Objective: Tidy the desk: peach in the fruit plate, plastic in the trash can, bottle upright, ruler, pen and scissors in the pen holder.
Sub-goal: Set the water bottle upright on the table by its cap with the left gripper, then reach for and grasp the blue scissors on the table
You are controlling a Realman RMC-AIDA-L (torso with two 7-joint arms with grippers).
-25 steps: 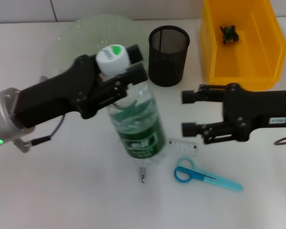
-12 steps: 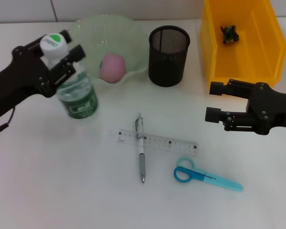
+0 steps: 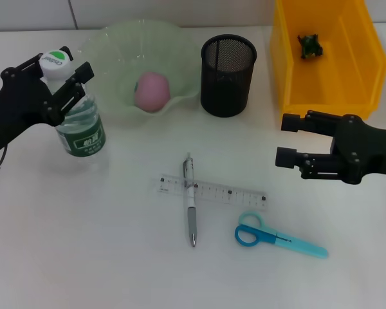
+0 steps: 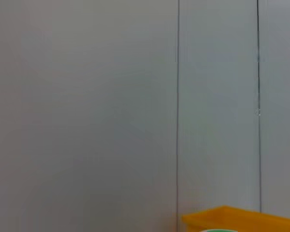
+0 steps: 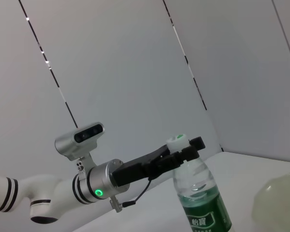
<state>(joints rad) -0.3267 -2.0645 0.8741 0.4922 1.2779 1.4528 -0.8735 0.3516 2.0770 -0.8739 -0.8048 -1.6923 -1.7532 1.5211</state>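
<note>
- Two arms reach in from our sides. Our left gripper point(image 3: 59, 80) comes in level from the left edge, pinching the bottle point(image 3: 77, 122) at its neck; the bottle stands upright beside the fruit plate point(image 3: 109, 45).
- We see a green label on the bottle, its writing too small to read.
- Peach point(image 3: 152, 91) lies in the plate; pen point(image 3: 190, 205) crosses the ruler point(image 3: 231, 192); scissors point(image 3: 276, 237) lie just in front.
- Our right gripper point(image 3: 288, 139) hovers level near the yellow bin point(image 3: 289, 58), fingers spread, holding nothing.
</note>
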